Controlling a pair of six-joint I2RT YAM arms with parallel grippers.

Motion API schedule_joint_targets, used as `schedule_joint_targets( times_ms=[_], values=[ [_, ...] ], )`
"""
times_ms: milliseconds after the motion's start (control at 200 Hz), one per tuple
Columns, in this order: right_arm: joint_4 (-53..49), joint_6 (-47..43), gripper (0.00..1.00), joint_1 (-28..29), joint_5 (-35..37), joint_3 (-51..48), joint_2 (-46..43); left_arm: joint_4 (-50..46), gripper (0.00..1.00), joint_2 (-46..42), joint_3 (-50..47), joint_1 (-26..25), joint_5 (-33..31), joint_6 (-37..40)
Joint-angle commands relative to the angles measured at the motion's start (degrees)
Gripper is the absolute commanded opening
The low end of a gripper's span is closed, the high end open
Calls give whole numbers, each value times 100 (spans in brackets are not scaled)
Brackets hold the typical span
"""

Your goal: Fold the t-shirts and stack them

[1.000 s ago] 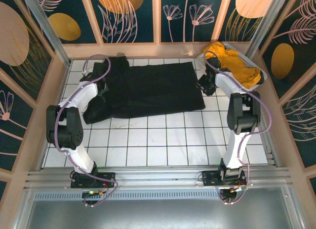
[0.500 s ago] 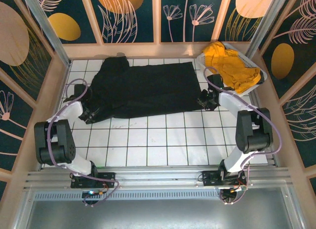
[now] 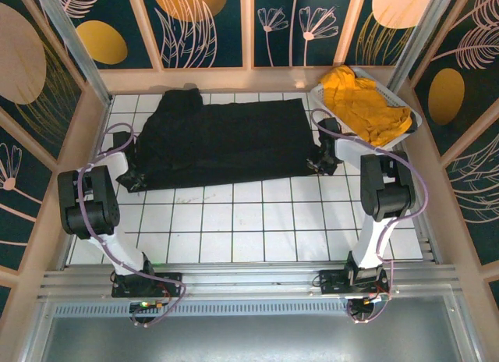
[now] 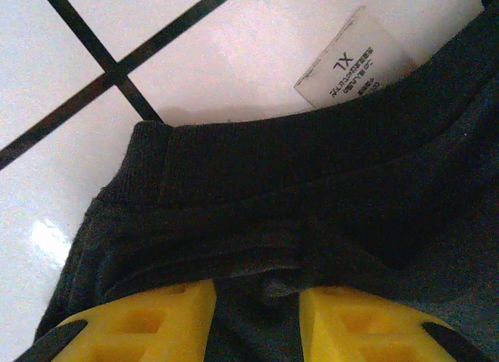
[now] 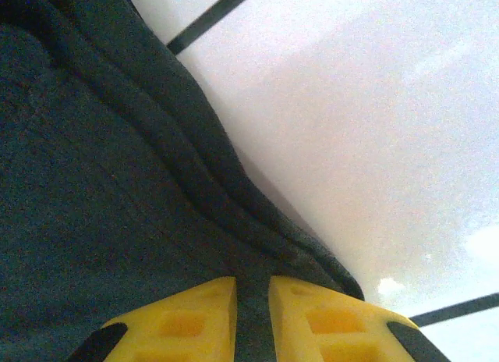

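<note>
Left gripper clamped on collar of black shirt, right gripper on its edge. Yellow shirt in basket, upper right.

Black t-shirt; mustard-yellow t-shirt, seemingly plain.

The white tiled surface, ruled by dark grout lines, carried the black t-shirt spread flat across its far half, its long side running left to right and one end bunched toward the far left corner. In the left wrist view the shirt's ribbed collar rested on the tiles, with a white size label (marked XL) lying just beyond it. At the far right corner sat a white lattice basket, with the mustard-yellow t-shirt heaped in it.
</note>
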Motion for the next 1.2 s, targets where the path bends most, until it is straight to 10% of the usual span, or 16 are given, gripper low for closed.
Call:
schedule_joint_targets(
  times_ms=[0,425,651,916,1196],
  values=[
    [-865,57,21,16,419,-373,-108,-432,36,15,-446,146,-336,-99],
    [-1501,380,26,144,-69,-2275,-1765,-829,35,-2628,-2538,151,-458,-1795],
    [-1237,217,35,218,-298,-1913,-2446,-1207,49,-2804,-1810,133,-880,-1652],
    [303,-769,51,763,-2522,-829,-2276,-1604,62,-2660,-824,-729,440,-1942],
    [542,-945,53,1315,-2968,-445,-1705,-1030,63,-3035,-1907,-1463,1234,-3289]
  ],
)
